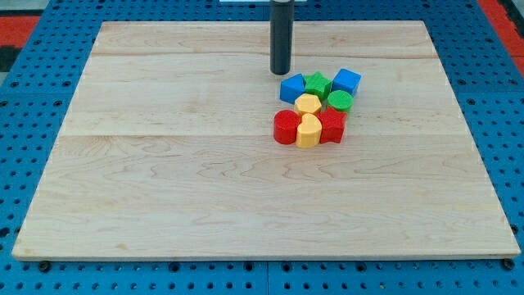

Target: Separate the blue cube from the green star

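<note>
blue cube (346, 81) touches green star (318, 83) at the cluster's top edge; my tip (281, 73) just upper-left, no hand visible.

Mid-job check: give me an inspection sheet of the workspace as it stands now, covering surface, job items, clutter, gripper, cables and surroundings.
Surface: pale wooden board, flat, with all blocks in one cluster right of centre near the view's top.
Job's things: blue cube at the cluster's top right, touching or nearly touching the green star on its left; not yet separated.
Clutter: second blue block, green cylinder, two yellow blocks, red cylinder, red block, packed tight.
Gripper: none; my tip sits just above the second blue block, left of the star.
Cables: nothing seen.
Surroundings: blue perforated base; red patch at the view's top right corner.
</note>
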